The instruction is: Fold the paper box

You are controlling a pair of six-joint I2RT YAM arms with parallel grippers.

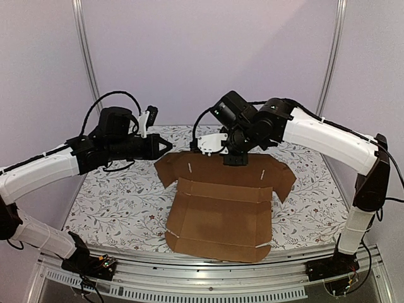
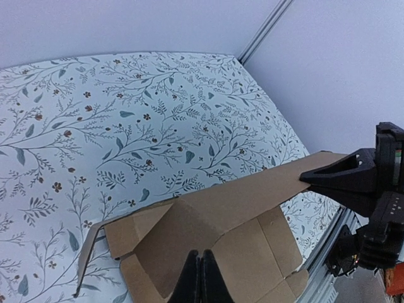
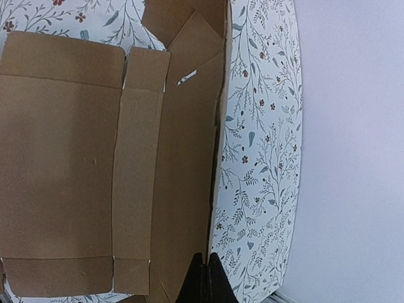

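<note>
The paper box (image 1: 221, 214) is a brown die-cut cardboard sheet lying open in the middle of the table, with its far panel lifted upright. It also shows in the left wrist view (image 2: 208, 214) and the right wrist view (image 3: 63, 158). My right gripper (image 1: 235, 159) is shut on the top edge of that raised far panel (image 3: 189, 158), and the panel's edge runs in between its fingertips (image 3: 207, 262). My left gripper (image 1: 168, 146) is shut and empty. It hovers by the sheet's far left corner, above the cardboard (image 2: 201, 259). The right gripper's black finger (image 2: 334, 177) shows on the panel's edge.
A floral tablecloth (image 1: 107, 202) covers the table. An aluminium rail (image 1: 208, 281) runs along the near edge with the arm bases. Pale walls and two metal posts (image 1: 85, 57) stand behind. The sheet's near flap (image 1: 214, 249) reaches almost to the table's front edge.
</note>
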